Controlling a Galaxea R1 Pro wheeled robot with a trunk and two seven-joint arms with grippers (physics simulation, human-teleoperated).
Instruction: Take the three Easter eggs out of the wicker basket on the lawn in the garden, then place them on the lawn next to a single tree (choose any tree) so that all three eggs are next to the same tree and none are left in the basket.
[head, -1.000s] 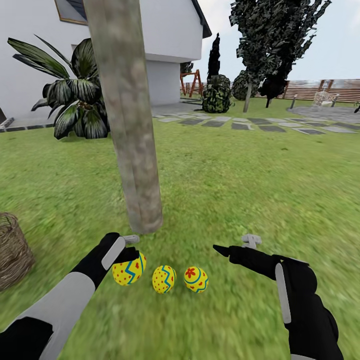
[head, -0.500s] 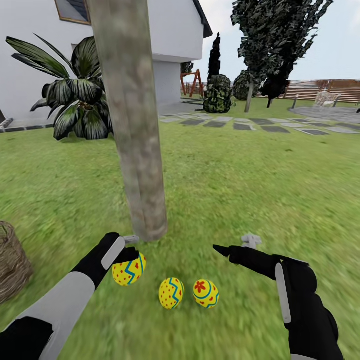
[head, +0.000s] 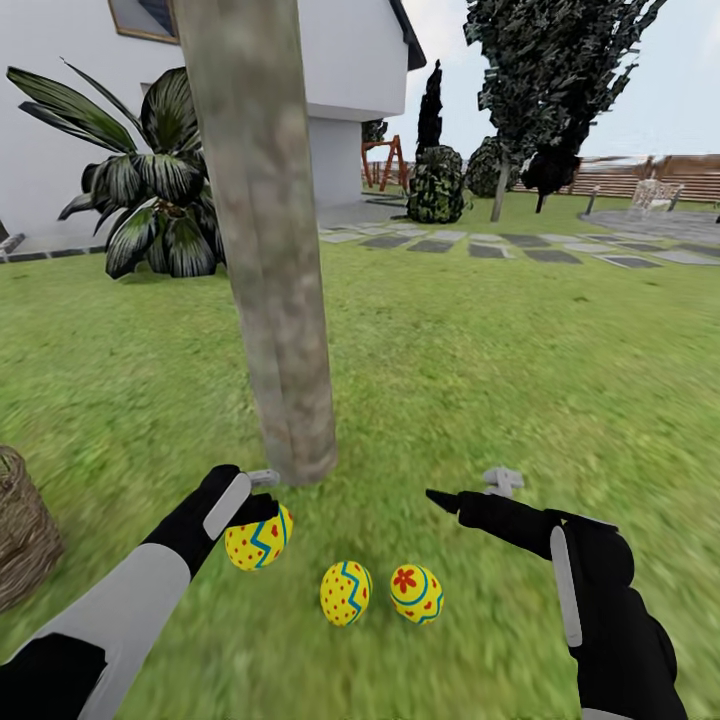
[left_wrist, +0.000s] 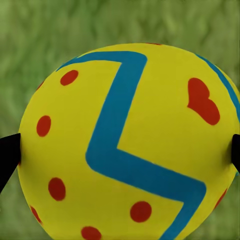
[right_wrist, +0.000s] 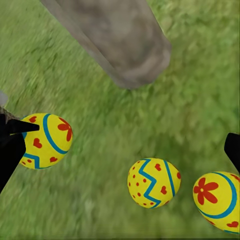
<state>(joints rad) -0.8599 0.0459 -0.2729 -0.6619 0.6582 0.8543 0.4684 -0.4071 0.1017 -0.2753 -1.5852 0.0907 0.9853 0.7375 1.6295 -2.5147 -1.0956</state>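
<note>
The tree (head: 285, 300) rises from the lawn (head: 520, 380) just ahead, its grey-brown trunk foot also in the right wrist view (right_wrist: 125, 40). Two yellow Easter eggs lie on the grass near it, the middle one (head: 346, 592) (right_wrist: 152, 182) and the right one (head: 416, 592) (right_wrist: 217, 200). My left gripper (head: 262, 510) is shut on the third egg (head: 258, 537) (left_wrist: 125, 145) (right_wrist: 45, 140), held low beside the trunk foot. My right gripper (head: 470, 490) stands open above the grass, right of the eggs. The wicker basket (head: 20, 525) sits at the far left edge.
A white house (head: 340, 60) and a broad-leaved palm bush (head: 150, 190) stand behind the tree. Grey stepping stones (head: 490, 248) cross the lawn farther off, with dark cypress-like trees (head: 540, 90) and a brown fence (head: 650, 178) beyond. Open grass stretches to the right.
The trunk foot and the two eggs on the grass have slid a little to the right and down, so the camera moved. Both arms keep their pose, and the left gripper still holds its egg.
</note>
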